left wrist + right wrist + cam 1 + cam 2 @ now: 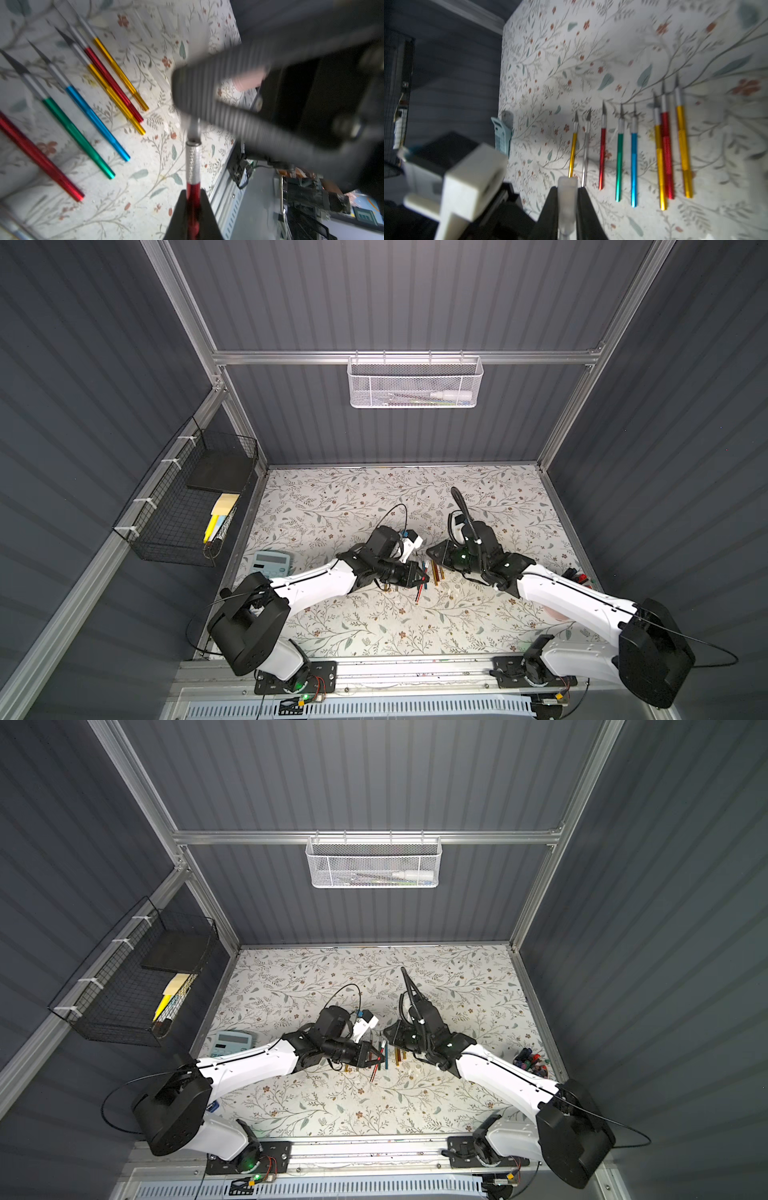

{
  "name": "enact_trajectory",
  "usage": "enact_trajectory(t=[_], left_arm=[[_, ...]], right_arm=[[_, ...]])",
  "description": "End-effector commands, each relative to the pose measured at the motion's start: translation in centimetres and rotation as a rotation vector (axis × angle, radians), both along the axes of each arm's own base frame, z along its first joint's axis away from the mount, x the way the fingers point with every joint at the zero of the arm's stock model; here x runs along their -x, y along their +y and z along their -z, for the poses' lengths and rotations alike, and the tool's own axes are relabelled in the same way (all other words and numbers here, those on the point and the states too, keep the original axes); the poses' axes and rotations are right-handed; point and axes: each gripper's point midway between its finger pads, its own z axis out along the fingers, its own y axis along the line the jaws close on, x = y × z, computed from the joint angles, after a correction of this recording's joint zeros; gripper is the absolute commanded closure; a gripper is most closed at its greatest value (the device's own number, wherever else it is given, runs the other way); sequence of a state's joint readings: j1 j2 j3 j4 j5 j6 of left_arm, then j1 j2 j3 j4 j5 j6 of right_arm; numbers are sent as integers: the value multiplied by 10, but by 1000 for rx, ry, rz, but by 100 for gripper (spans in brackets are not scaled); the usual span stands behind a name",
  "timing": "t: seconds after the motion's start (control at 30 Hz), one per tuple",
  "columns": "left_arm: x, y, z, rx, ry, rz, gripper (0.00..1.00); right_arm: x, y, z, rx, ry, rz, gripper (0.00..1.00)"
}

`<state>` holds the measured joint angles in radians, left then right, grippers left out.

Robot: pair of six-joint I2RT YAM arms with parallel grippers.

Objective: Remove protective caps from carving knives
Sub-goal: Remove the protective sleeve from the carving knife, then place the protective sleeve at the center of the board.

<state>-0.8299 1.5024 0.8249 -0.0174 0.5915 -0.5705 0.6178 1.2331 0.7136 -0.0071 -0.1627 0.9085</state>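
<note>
My left gripper [193, 194] is shut on the red handle of a carving knife [193, 166], seen in both top views [420, 591] [375, 1070]. The knife's silver collar points at my right gripper [432, 558], whose dark ribbed fingers [207, 93] cover its tip. My right gripper [566, 192] is shut on a clear protective cap [566, 203]. The two grippers [376, 1052] [388, 1036] meet tip to tip over the mat. Several bare-bladed carving knives lie in a row: gold [573, 153], silver [585, 153], red [601, 158], green [619, 162], blue [634, 166].
A light blue calculator [272, 564] lies at the mat's left edge. A black wire basket [195, 497] hangs on the left wall and a white mesh basket [415, 383] on the back rail. Small coloured items [532, 1058] cluster at the right edge.
</note>
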Motion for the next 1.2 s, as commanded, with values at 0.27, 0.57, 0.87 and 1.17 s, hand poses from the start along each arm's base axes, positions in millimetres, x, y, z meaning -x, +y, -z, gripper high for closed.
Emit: enact_trajectory(t=[0.27, 0.57, 0.87, 1.17], left_arm=[[26, 6, 8, -34, 69, 85, 100], [0, 25, 5, -180, -48, -38, 100], [-25, 53, -6, -293, -164, -157, 100], [-41, 67, -14, -258, -172, -221, 100]], right_arm=[[-20, -37, -16, 22, -97, 129, 94], [0, -48, -1, 149, -61, 41, 92], [40, -83, 29, 354, 35, -15, 91], [62, -90, 59, 405, 147, -64, 91]])
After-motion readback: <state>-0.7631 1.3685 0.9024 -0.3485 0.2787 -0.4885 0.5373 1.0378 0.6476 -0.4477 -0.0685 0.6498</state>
